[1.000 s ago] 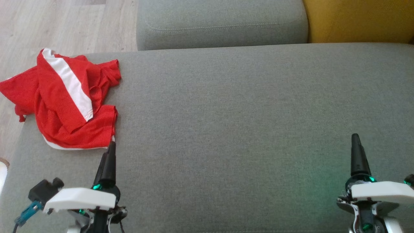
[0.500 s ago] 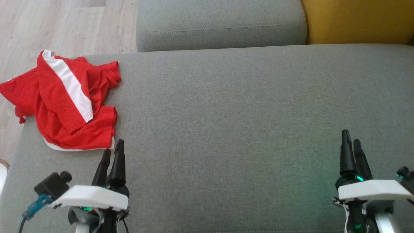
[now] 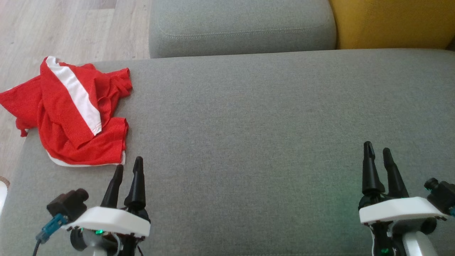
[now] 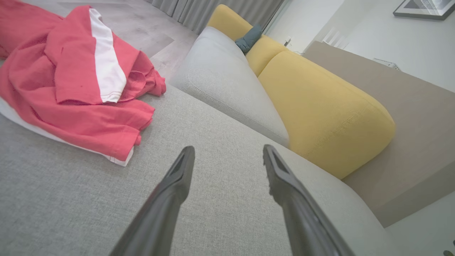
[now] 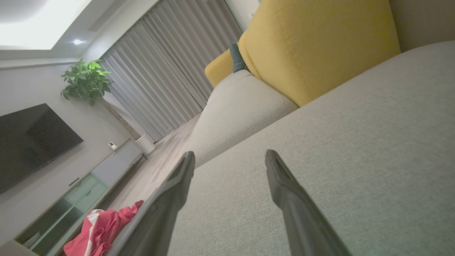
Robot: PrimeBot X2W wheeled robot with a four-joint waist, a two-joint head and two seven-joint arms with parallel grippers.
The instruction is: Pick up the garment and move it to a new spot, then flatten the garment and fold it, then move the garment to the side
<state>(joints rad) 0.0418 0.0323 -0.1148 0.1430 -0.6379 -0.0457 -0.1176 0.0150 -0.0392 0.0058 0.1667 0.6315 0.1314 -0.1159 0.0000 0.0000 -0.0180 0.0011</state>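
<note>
Jaws apart on left gripper (image 3: pixel 128 162) and right gripper (image 3: pixel 376 147), both empty; crumpled red-white garment (image 3: pixel 60 119) just ahead-left of left jaws.

The head camera looks down on the grey sofa seat (image 3: pixel 249 124). Wrist cameras sit low over it, facing the yellow cushion (image 4: pixel 320 106). All see the red garment (image 3: pixel 60 142).

garment (image 4: pixel 53 71): cut off at left edge | yellow cushion (image 3: pixel 391 21): cut off at top
</note>
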